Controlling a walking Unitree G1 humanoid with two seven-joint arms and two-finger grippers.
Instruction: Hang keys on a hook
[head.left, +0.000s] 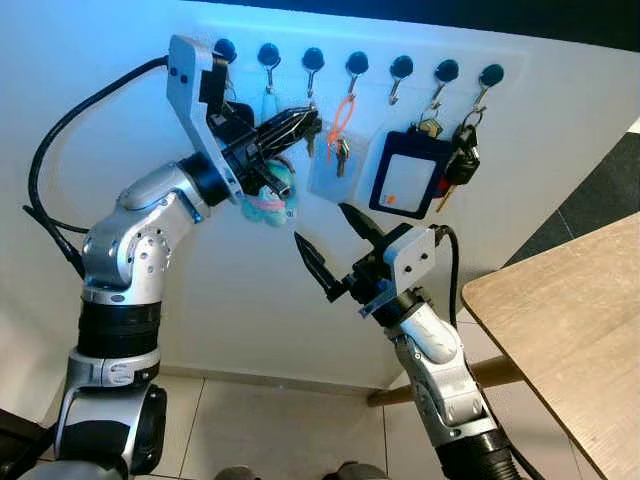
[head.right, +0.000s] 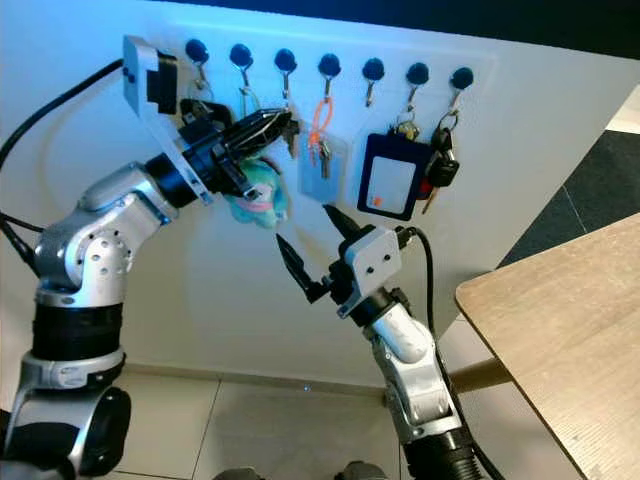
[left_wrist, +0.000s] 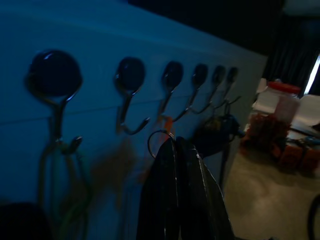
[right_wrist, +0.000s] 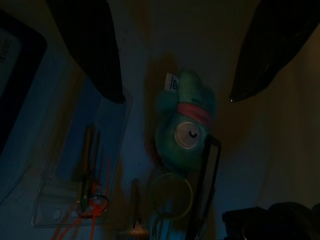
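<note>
The left tool (head.left: 295, 125), pinching what looks like the key ring (left_wrist: 161, 144) just below the third hook (head.left: 312, 62), could miss it; the right tool (head.left: 333, 243) is spread.

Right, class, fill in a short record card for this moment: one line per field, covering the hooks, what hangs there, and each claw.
Hooks: a row of seven black-knobbed hooks on the white wall
Left claw: raised at the hooks, fingers shut on a key ring
Plush toy: teal and pink, dangling beneath the left claw
Right claw: open, held below the hooks, gripping nothing
Already hung: orange loop with keys, black card holder, car key
Table: wooden, on the robot's right
</note>
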